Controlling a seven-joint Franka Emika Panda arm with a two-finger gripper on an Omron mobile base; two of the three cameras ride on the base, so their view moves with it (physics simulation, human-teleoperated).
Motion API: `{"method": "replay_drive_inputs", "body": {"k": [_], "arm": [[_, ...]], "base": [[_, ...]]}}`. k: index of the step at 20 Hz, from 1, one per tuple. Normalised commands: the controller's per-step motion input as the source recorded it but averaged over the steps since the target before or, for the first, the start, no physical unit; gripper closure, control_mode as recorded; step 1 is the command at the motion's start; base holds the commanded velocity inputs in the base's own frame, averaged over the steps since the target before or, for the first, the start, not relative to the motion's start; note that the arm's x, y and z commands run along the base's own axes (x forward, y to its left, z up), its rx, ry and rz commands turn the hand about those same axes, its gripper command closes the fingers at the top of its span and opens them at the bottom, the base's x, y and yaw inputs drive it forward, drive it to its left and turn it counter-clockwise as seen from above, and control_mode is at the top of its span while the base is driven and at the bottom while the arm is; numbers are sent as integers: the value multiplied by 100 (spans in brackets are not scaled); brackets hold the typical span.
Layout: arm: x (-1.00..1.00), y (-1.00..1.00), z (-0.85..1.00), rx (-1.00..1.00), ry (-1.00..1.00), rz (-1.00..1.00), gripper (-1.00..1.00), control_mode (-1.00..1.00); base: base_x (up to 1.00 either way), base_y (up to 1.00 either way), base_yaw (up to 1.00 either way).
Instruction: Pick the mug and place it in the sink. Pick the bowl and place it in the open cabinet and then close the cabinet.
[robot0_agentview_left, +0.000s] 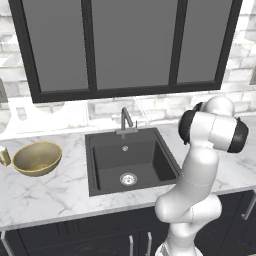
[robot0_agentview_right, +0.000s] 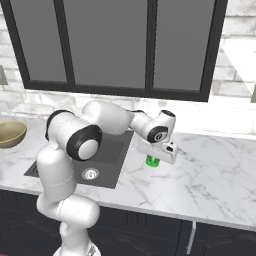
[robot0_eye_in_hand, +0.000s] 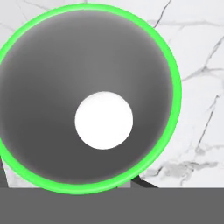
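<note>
The small bright green mug (robot0_agentview_right: 152, 161) stands on the marble counter just right of the sink (robot0_agentview_right: 111, 152). My gripper (robot0_agentview_right: 153, 157) sits straight down on the mug, shut on its wall. From the hand view I look down into the mug (robot0_eye_in_hand: 87, 57), with its green rim ringing a grey inside and a pale bottom. The wide olive-gold bowl (robot0_agentview_left: 37, 158) rests on the counter left of the sink (robot0_agentview_left: 98, 165), and appears at the far left as the bowl (robot0_agentview_right: 10, 132) in the right base view. The open cabinet is out of view.
A grey faucet (robot0_agentview_left: 126, 122) rises behind the black basin. A grey-paned window sits over the counter. A small brass cylinder (robot0_agentview_left: 4, 156) stands left of the bowl. Bare marble counter (robot0_agentview_right: 215, 170) stretches right of the mug.
</note>
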Motion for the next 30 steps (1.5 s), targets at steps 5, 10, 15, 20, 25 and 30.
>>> {"method": "replay_drive_inputs", "body": {"k": [5,10,15,20,25,30], "arm": [[-62,26,27,7,-1,9,100,-100],[-89,66,0,-10,-21,19,100,-100],[-60,41,37,-10,-23,28,100,-100],[-37,51,24,-9,-25,30,100,-100],[-16,38,28,-1,-22,32,100,-100],[0,43,30,0,-8,32,100,-100]], "base": [[0,0,0],[0,0,0],[0,0,0],[0,0,0],[0,0,0],[0,0,0]]}}
